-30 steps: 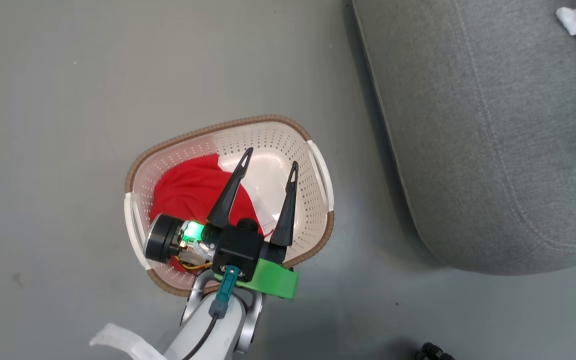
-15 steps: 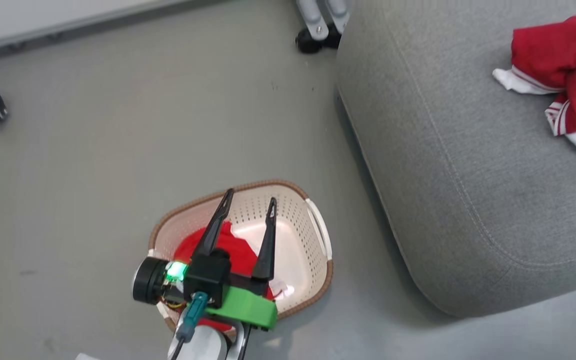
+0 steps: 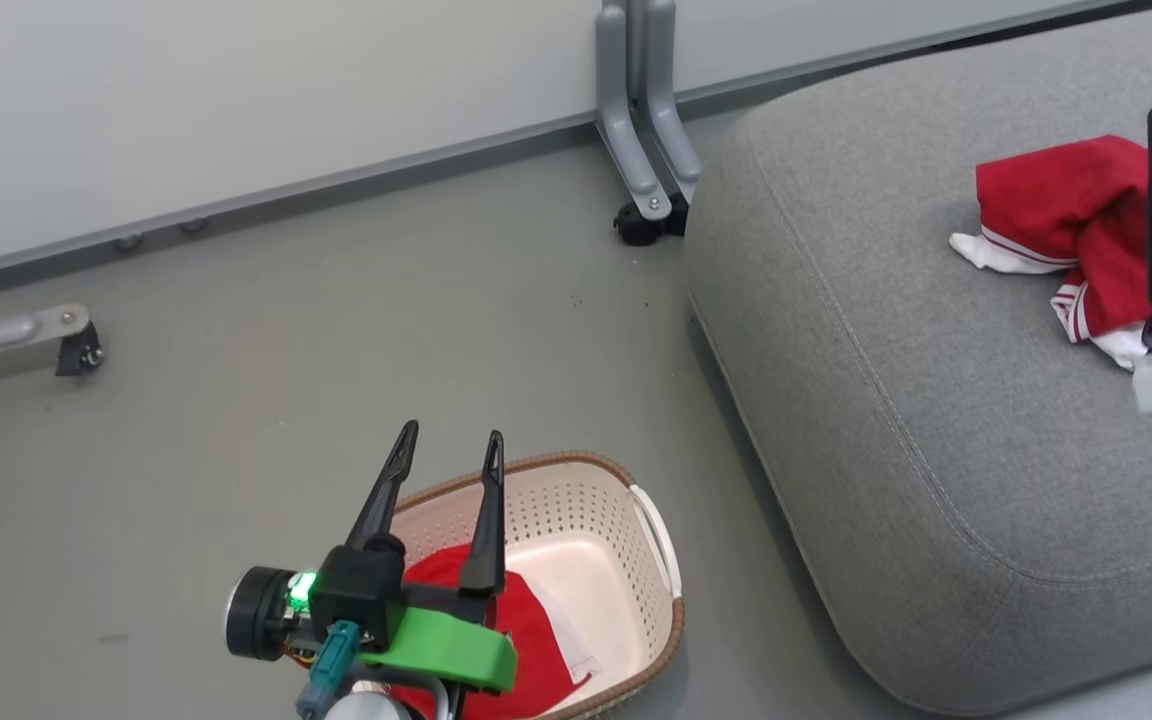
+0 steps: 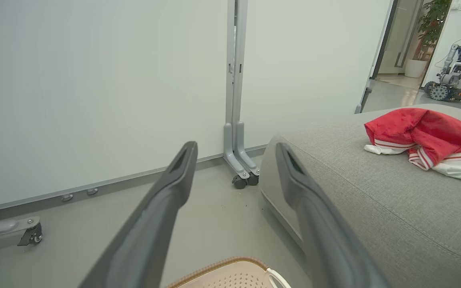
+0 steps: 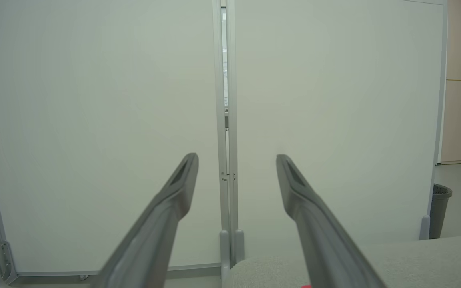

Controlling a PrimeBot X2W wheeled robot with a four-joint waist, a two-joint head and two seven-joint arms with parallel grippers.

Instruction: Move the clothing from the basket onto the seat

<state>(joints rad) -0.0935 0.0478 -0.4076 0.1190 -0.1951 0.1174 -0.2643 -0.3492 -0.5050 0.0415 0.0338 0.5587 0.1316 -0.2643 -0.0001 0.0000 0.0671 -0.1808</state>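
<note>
Left gripper [image 3: 451, 432] spread, empty, above basket [image 3: 576, 490]; right gripper [image 5: 236, 158] spread, empty, over seat [image 3: 886, 400]; one garment [image 3: 1066, 215] lies on seat, second garment [image 3: 496, 640] heaped in basket, likely light, limp, snag-prone, so pinch a raised top fold.

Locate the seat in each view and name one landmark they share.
Head view: the seat takes up the right side.
Left wrist view: the seat spreads across the lower right.
Right wrist view: the seat is a strip along the bottom right.
Shared landmark: the grey post, standing by the seat's far left corner.
</note>
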